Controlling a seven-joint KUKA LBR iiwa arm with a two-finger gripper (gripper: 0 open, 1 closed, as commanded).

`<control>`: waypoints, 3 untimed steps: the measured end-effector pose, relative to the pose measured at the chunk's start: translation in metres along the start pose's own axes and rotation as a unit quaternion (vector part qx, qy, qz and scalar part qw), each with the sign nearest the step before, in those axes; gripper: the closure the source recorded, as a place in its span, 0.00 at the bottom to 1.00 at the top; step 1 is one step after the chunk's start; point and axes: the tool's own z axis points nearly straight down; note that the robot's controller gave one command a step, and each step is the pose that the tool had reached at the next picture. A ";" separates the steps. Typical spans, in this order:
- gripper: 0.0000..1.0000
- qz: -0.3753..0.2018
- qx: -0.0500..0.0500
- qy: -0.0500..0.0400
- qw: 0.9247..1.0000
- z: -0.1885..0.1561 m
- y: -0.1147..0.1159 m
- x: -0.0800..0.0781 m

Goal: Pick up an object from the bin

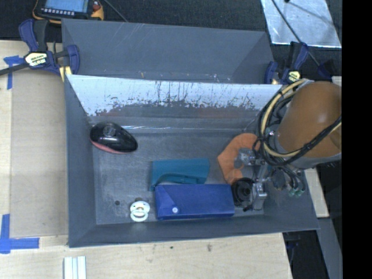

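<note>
While the gripper (251,195) hung at the bin's (81,156) right side, it sat just beside the right end of the blue box (195,202) lying along the front | orange cloth (232,153) just behind | open or closed? honestly couldn't tell

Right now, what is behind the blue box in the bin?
A teal object lies just behind the blue box. The box covers its near edge, so its full shape cannot be seen.

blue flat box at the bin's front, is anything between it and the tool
Nothing visible: the tool sits right at the blue flat box's near end. The orange crumpled thing lies beside the tool, off that path.
</note>
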 end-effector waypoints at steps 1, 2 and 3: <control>0.00 -0.001 0.001 -0.004 1.000 -0.004 0.000 -0.002; 0.00 0.067 0.000 -0.005 0.998 0.046 -0.031 -0.021; 0.00 0.080 -0.001 0.000 0.997 0.091 -0.038 -0.031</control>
